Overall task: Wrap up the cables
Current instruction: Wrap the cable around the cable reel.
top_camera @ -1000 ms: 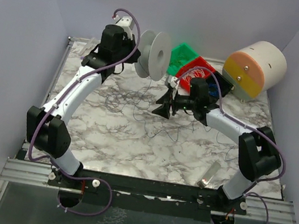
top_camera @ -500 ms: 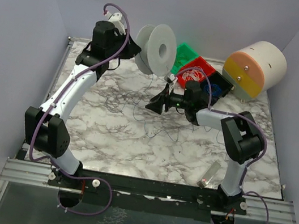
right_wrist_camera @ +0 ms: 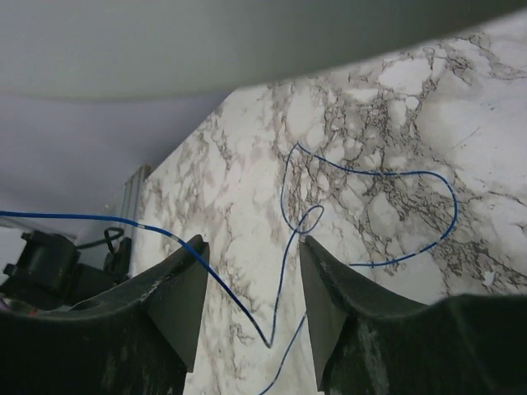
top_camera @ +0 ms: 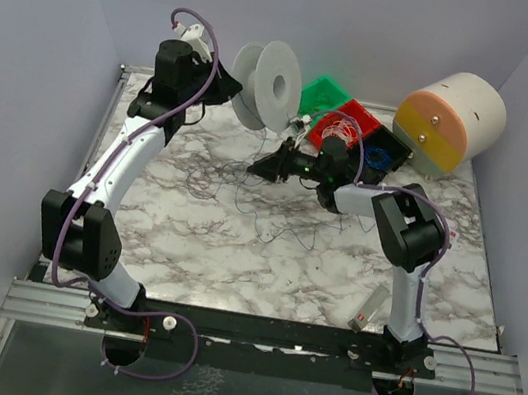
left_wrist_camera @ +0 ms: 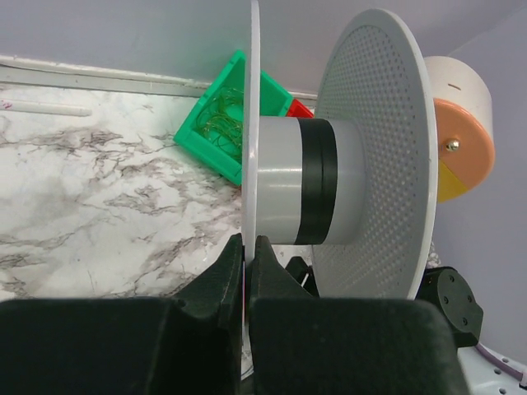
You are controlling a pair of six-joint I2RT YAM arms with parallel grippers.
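Note:
My left gripper is shut on one flange of a grey spool and holds it above the table's back. In the left wrist view the fingers pinch the thin flange edge, and the spool has a dark band on its hub. The cables, thin dark wires, lie tangled on the marble below. My right gripper is open, low, just under the spool. In the right wrist view a thin wire, blue here, runs loose between the open jaws of my right gripper, touching neither finger for certain.
A green bin, a red bin with white wire rings and a black bin with a blue coil stand at the back. A cream and orange drum is back right. A small strip lies front right.
My left arm has kept the spool in nearly the same place. My right gripper has moved left and back, toward the spool, staying open.

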